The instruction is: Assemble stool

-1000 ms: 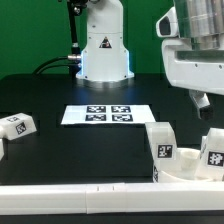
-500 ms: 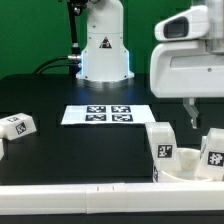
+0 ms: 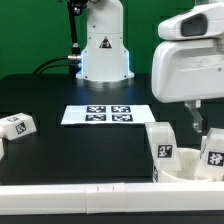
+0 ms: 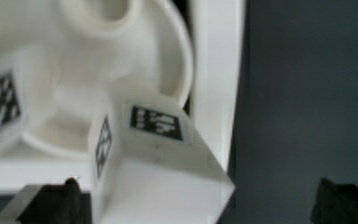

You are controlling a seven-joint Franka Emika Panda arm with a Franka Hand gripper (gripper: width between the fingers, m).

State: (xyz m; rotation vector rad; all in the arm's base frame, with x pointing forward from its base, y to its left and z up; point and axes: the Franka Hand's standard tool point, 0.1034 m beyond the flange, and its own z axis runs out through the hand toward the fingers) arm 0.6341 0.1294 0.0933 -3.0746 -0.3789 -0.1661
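- The stool [image 3: 186, 165] is in parts on the black table [image 3: 90, 150], and those parts sit at opposite ends of the exterior view. At the exterior view's far left, a loose leg [image 3: 17, 125] lies on its side near the table's edge, with one black-and-white tag facing up.
- Well apart from it, in the middle of the table, the marker board [image 3: 107, 114] lies flat, showing four tags.
- Behind the marker board stands the white robot base [image 3: 103, 45], with a dark triangle mark on its front.
- A low white rail [image 3: 80, 190] runs along the front of the table.
- At the exterior view's right, the round seat [image 3: 185, 172] lies close to the rail. Two chunky legs rise from it, the nearer leg [image 3: 162, 143] and the far leg [image 3: 214, 152], each showing a tag. I cannot tell whether they sit fully in their sockets.
- Above the seat hangs the arm's large white wrist housing [image 3: 190, 65]. One dark finger [image 3: 196, 119] reaches down and shows between the two upright legs.
- The gripper [image 4: 197, 208] is spread wide and has hold of nothing. In the wrist view its two dark fingertips [image 4: 51, 205] sit far apart at the picture's edge.
- In the wrist view a tagged leg and the curved white seat lie beneath the gripper. The leg shows between the tips, and I cannot tell whether either tip touches it.
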